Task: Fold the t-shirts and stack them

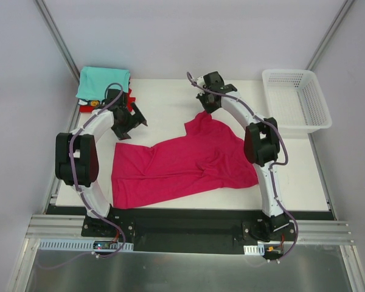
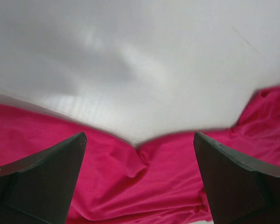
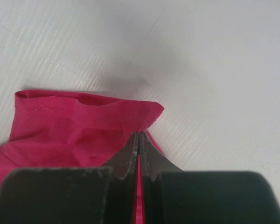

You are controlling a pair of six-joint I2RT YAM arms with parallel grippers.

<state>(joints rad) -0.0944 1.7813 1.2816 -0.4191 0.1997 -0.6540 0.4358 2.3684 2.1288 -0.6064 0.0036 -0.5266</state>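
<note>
White ribbed board forms the table (image 1: 170, 100), walled in by pale grey panels and aluminium rails. On it, from the middle toward the near edge, lies the magenta t-shirt (image 1: 182, 164): soft, matte knit, spread wide but uneven, with shallow wrinkles across the body and a stitched hem visible in the right wrist view. One end of it is drawn up into a peak toward the far side.

At the far left corner sits a folded teal t-shirt (image 1: 100, 82), smooth and square, with a red t-shirt (image 1: 131, 97) showing from under it. A white plastic mesh basket (image 1: 286, 72), rectangular, sits at the far right corner.

The right gripper (image 3: 139, 154) has its jaws pressed together, pinching a fold of the magenta cloth just behind the hemmed edge at that raised peak. The left gripper (image 2: 139, 135) has its jaws spread wide and holds nothing; it hangs over the shirt's far left edge, clear of the cloth.
</note>
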